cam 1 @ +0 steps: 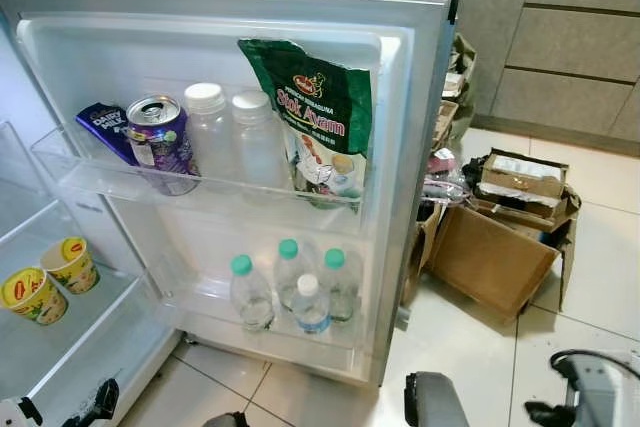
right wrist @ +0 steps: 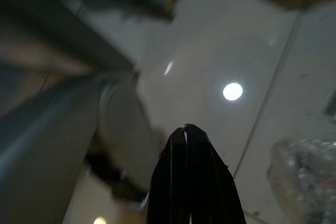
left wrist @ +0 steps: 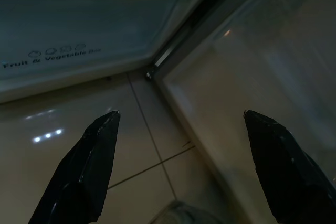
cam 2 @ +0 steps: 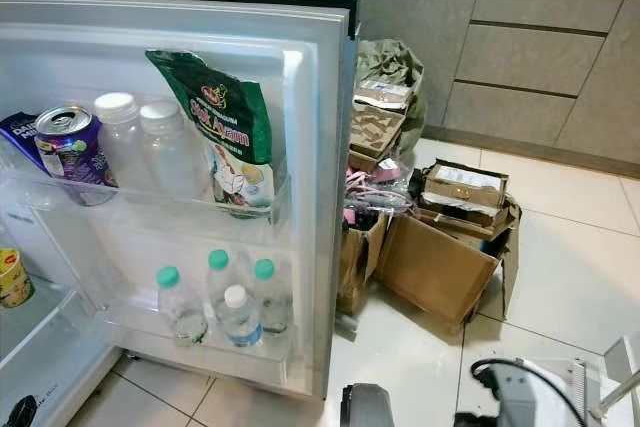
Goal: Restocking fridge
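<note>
At frame centre the open fridge door (cam 1: 400, 97) holds bottles (cam 1: 285, 287); left gripper (left wrist: 181, 119) jaws apart, right gripper (right wrist: 185, 128) jaws together.

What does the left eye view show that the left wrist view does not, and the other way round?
Left eye view: the open white fridge door, with a purple drink can, a green stock pouch and clear green-capped water bottles on its shelves, and two yellow paper cups inside the fridge. Left wrist view: the left gripper with its fingers wide apart, and a drawer front printed Fruit & Vegetable. Both: the glossy pale tiled floor.
</note>
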